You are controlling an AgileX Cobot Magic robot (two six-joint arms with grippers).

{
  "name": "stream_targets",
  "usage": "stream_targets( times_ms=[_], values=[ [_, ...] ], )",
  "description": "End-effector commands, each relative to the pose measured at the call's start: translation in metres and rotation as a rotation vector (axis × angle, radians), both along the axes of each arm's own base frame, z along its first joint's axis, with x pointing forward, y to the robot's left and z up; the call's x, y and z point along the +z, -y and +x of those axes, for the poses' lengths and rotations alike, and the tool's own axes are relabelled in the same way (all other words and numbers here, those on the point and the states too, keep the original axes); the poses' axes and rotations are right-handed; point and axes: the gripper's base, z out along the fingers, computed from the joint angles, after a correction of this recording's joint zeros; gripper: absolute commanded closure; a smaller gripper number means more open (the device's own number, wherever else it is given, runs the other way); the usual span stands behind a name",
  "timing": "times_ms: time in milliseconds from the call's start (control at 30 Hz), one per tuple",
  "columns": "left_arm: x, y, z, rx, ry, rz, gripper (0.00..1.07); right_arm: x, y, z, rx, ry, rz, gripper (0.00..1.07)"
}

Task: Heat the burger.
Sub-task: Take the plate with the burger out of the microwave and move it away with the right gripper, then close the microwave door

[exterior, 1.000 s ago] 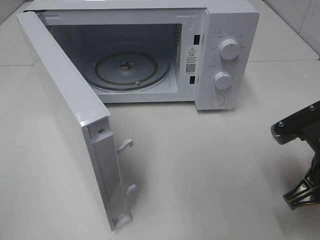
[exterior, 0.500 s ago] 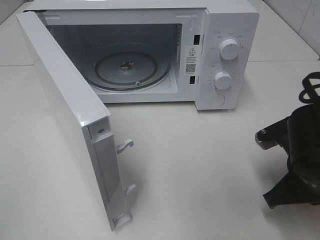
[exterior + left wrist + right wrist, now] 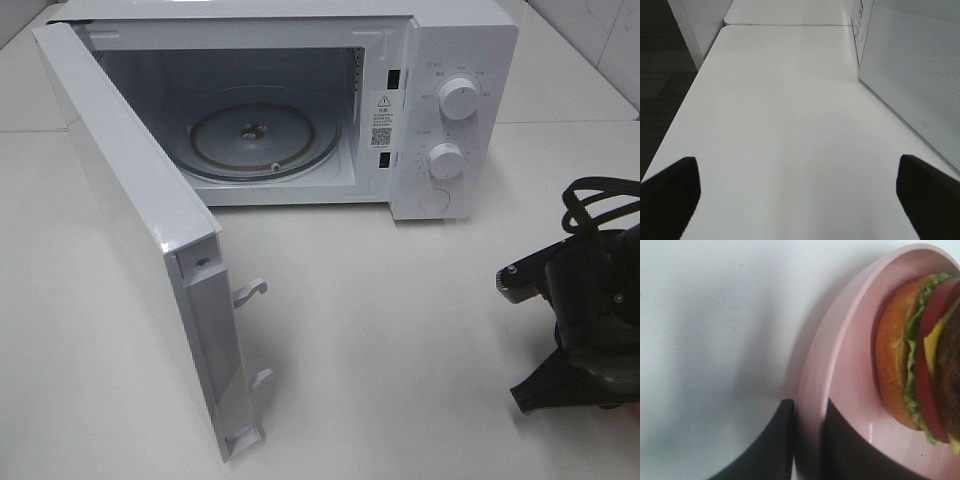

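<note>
Pink and round, the flat plastic plate [image 3: 840,375] has its rim pinched between the black fingers [image 3: 772,445] of the right gripper [image 3: 807,440], one inside the rim and one outside. On that plate sits the burger [image 3: 917,360], with an orange-brown bun, green lettuce, a red slice and yellow cheese. Over the white table [image 3: 785,130] the left gripper [image 3: 797,195] hangs with its jaws spread wide beside the white microwave [image 3: 440,90], whose door [image 3: 130,230] stands open on a glass turntable [image 3: 260,135].

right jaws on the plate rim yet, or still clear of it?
Touching. The right wrist view shows the right gripper with its two dark jaws closed on either side of the pink plate's rim, no gap visible. The burger sits on the plate.
</note>
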Motion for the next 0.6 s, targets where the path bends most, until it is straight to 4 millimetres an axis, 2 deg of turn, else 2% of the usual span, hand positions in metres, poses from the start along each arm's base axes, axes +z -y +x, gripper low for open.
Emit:
stream_targets(
  times_ms=[33,67,133,233,300,500,567,600],
  values=[
    [0.000,0.000,-0.001,0.000,0.026,-0.006,0.06,0.004,0.002,0.004,0.011,0.022,-0.045,0.95],
    [0.000,0.000,-0.001,0.000,0.026,-0.006,0.06,0.004,0.002,0.004,0.011,0.022,-0.045,0.95],
    [0.000,0.000,-0.001,0.000,0.026,-0.006,0.06,0.004,0.002,0.005,0.021,0.018,-0.049,0.85],
    [0.000,0.000,-0.001,0.000,0.026,-0.006,0.06,0.004,0.002,0.005,0.025,0.015,-0.051,0.81],
    [0.000,0.000,-0.001,0.000,0.026,-0.006,0.06,0.004,0.002,0.004,0.033,0.006,-0.053,0.64],
    [0.000,0.000,-0.001,0.000,0.026,-0.006,0.06,0.013,0.002,0.003,0.040,0.015,-0.030,0.55],
    [0.000,0.000,-0.001,0.000,0.026,-0.006,0.06,0.030,0.000,0.001,0.079,0.038,0.044,0.52],
    [0.000,0.000,-0.001,0.000,0.026,-0.006,0.06,0.030,0.000,0.001,0.079,0.038,0.044,0.52]
  ],
)
